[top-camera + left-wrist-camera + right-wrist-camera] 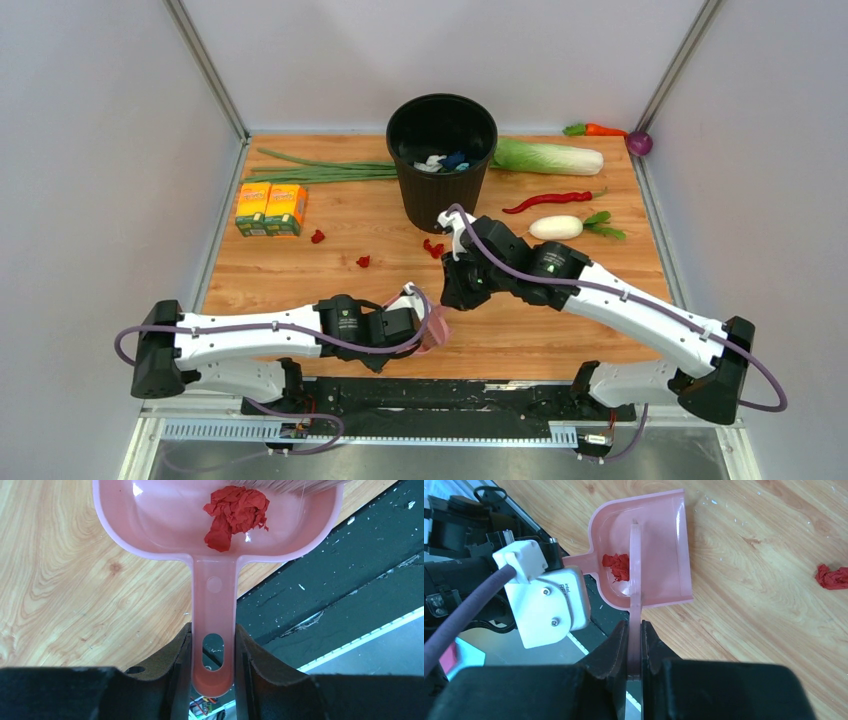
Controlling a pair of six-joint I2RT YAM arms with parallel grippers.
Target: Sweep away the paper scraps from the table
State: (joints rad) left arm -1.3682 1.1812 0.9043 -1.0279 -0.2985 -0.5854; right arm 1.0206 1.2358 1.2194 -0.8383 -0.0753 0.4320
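Observation:
My left gripper (213, 645) is shut on the handle of a pink dustpan (165, 520), held low at the table's (560, 330) front edge. A crumpled clump of red paper scraps (235, 512) lies in the pan and also shows in the right wrist view (618, 566). My right gripper (634, 630) is shut on a thin pink brush (636, 570), whose bristles (285, 485) reach into the pan. Loose red scraps (433, 247) lie on the board at the left (317, 237), the middle (363, 261) and near the bin. One more shows in the right wrist view (831, 576).
A black bin (441, 160) holding white and blue scraps stands at the back centre. Green onions (320, 170) and orange boxes (270, 208) lie at the left. A cabbage (548, 157), red chili (550, 201), white radish (556, 227), carrot (605, 129) and purple onion (639, 143) lie at the right.

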